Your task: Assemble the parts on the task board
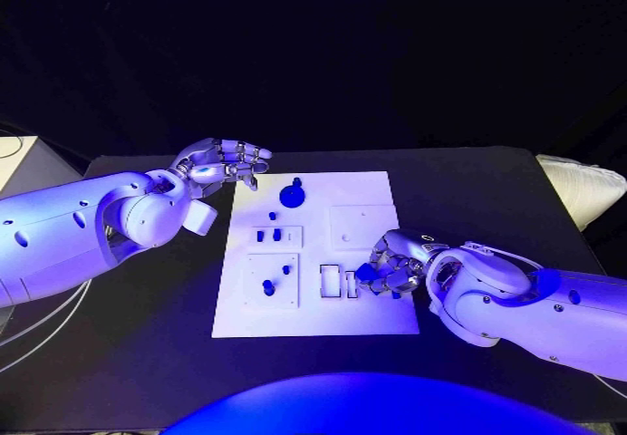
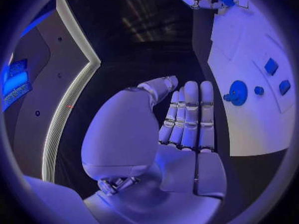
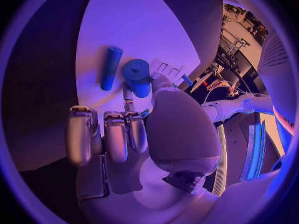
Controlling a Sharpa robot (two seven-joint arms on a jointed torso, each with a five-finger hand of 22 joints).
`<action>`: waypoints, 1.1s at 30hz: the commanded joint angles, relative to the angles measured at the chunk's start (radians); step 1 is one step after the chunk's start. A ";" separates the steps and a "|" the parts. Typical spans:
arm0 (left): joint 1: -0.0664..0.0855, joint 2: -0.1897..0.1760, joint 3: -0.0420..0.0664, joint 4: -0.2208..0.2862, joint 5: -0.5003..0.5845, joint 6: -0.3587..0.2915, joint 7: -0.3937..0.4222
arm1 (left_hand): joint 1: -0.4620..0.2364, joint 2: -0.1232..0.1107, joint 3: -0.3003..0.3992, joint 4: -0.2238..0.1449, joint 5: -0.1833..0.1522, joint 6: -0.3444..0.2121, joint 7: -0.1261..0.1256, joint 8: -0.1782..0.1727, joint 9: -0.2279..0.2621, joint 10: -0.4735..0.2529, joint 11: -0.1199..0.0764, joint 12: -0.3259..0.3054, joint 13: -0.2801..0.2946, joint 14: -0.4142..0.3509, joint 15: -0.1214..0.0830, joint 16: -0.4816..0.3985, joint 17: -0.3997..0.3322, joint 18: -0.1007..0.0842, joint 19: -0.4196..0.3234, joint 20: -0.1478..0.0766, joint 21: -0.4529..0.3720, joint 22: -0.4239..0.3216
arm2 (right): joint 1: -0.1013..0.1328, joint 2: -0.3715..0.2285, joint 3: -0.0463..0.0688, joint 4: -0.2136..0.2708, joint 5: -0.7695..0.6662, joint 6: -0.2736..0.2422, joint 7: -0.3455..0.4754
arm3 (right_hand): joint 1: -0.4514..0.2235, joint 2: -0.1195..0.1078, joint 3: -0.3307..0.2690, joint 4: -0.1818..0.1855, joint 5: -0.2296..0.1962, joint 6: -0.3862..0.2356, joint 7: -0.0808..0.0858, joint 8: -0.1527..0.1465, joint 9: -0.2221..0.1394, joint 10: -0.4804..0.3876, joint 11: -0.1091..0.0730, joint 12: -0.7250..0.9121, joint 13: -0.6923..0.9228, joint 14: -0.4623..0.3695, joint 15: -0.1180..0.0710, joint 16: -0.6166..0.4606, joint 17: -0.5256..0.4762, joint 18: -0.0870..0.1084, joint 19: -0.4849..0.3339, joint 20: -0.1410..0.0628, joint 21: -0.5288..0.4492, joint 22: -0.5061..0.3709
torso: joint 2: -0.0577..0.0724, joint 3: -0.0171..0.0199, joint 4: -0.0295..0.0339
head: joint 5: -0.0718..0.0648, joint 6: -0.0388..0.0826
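The right hand has its fingers curled in over the near right part of the task board, and between thumb and a finger it seems to pinch a short blue cylinder; in the head view a blue part shows at the fingertips just beside the small open slots. A longer blue peg lies on the board just beside it, apart from the hand. I judge the step in hand to be seating that cylinder in a slot. To do it well, the piece should be kept upright, lined over its opening before it goes down, and lowered without nudging the loose peg; the pinch should loosen only once the part sits firm.

The right wrist is bent down and inward, the forearm coming in low from the near right of the worktop.

The left hand hovers above the far left corner of the board, holding nothing, fingers stretched flat and together, palm turned toward the board. A round blue knob stands near it, untouched, with smaller blue parts nearer on the left.
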 commanded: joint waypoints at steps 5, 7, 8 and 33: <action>0.000 0.000 0.001 0.004 0.001 0.019 0.002 | -0.005 0.006 -0.007 0.000 0.002 -0.010 0.004 0.006 -0.001 -0.010 0.000 0.007 -0.002 -0.002 0.002 0.006 -0.001 0.016 -0.001 0.009 -0.008 -0.002 | -0.009 -0.003 -0.011 -0.016 0.176 -0.019 -0.016 | 0.056 0.052 0.027 -0.001 -0.001 0.010 0.002 0.003 0.001 0.074 -0.005 -0.001 0.226 0.109 -0.001 0.006 0.263 -0.018 0.074 -0.001 0.007 0.225 | 0.001 -0.0010 0.0013 | -0.002 0.000; 0.000 0.000 0.001 0.004 0.001 0.019 0.001 | -0.005 0.006 -0.007 0.000 0.002 -0.010 0.004 0.006 -0.001 -0.010 0.000 0.007 -0.002 -0.002 0.002 0.006 -0.001 0.016 -0.001 0.009 -0.008 -0.002 | -0.008 -0.003 -0.011 -0.021 0.212 -0.030 -0.016 | 0.053 0.050 0.029 -0.001 -0.002 0.010 0.002 0.003 0.001 0.073 -0.005 -0.002 0.226 0.109 -0.001 0.006 0.263 -0.018 0.074 -0.001 0.007 0.225 | 0.001 -0.0016 0.0017 | -0.002 0.000; 0.000 0.000 0.001 0.004 0.001 0.019 0.001 | -0.005 0.006 -0.007 0.000 0.002 -0.010 0.004 0.006 -0.001 -0.010 0.000 0.007 -0.002 -0.002 0.002 0.006 -0.001 0.016 -0.001 0.009 -0.008 -0.002 | -0.007 -0.003 -0.011 -0.023 0.228 -0.034 -0.015 | 0.053 0.050 0.030 -0.001 -0.001 0.010 0.002 0.003 0.001 0.074 -0.005 -0.001 0.226 0.109 -0.001 0.006 0.263 -0.018 0.074 -0.001 0.007 0.225 | 0.001 -0.0015 0.0021 | -0.002 0.000; 0.000 0.009 0.001 0.001 0.000 0.023 -0.002 | -0.005 0.006 -0.007 0.000 0.002 -0.010 0.004 0.006 -0.001 -0.010 0.000 0.007 -0.002 -0.002 0.002 0.006 -0.001 0.016 -0.001 0.009 -0.008 -0.002 | 0.077 0.005 -0.005 0.060 0.446 -0.141 0.092 | -0.021 0.031 0.097 -0.001 -0.019 0.046 -0.012 0.016 0.003 0.079 -0.016 0.004 0.233 0.109 -0.010 0.006 0.263 -0.021 0.078 -0.007 0.028 0.231 | -0.001 -0.0040 0.0053 | -0.005 0.003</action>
